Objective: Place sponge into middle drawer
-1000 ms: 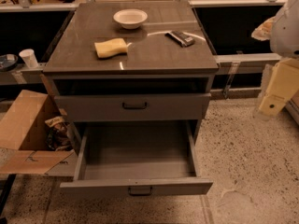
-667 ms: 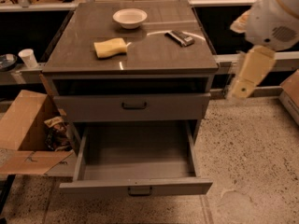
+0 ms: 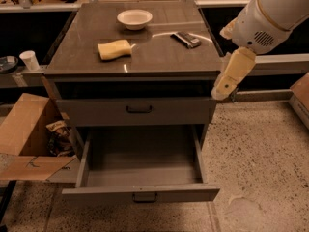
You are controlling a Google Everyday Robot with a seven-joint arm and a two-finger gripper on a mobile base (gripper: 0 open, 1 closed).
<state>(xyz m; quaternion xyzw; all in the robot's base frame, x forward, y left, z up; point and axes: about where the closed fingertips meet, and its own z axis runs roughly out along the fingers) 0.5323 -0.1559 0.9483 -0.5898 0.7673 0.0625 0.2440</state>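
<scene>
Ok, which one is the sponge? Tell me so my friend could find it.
Find the grey cabinet top; the gripper hangs beside its right edge. The sponge lies on the left part of that top, nearer us than the white bowl. It is the only pale yellow, wavy-edged block; the bowl is round and the flat thing is dark.

White rounded arm (small round grille), cream tapered end effector, right of cabinet

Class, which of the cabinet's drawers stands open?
The lowest one, the middle drawer, is pulled out; the drawer front above it is shut. The end effector hangs right of the cabinet.
</scene>
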